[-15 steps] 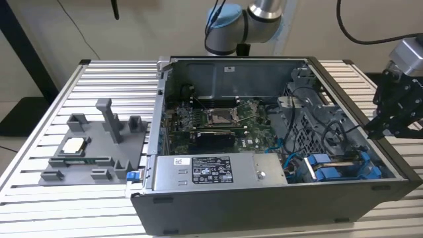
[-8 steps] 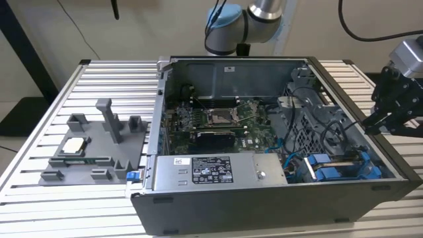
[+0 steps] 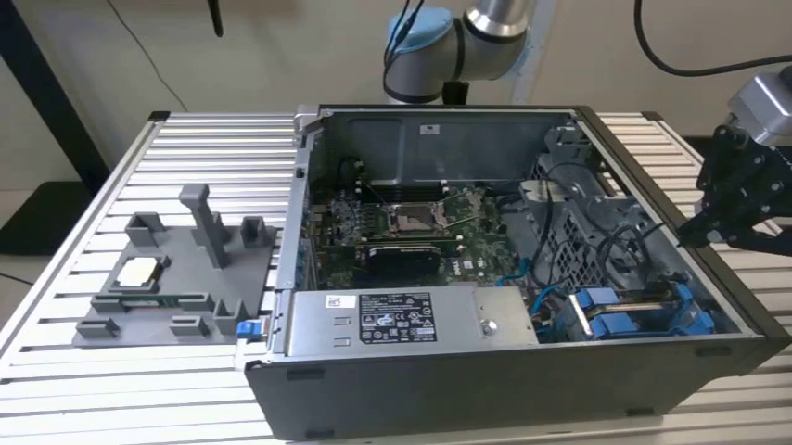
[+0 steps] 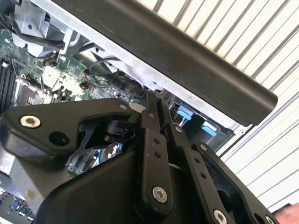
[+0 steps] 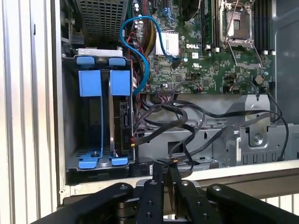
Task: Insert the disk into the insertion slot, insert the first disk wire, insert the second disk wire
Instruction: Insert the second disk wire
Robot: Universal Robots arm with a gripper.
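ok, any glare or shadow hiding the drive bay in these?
Exterior view: even light, the insertion slot and its blue parts read fine, and the gripper is a dark shape at the exterior view's right. First wrist view: the slot's inside is shaded, but the blue parts show clearly. Second wrist view: the table slats are bright, near white, and the gripper blocks much of the case.

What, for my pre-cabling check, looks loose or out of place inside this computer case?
Nothing looks damaged or spilled. The one untidy spot: black wires sprawl in a loose tangle beside the insertion slot, and a blue cable loops freely over the motherboard.
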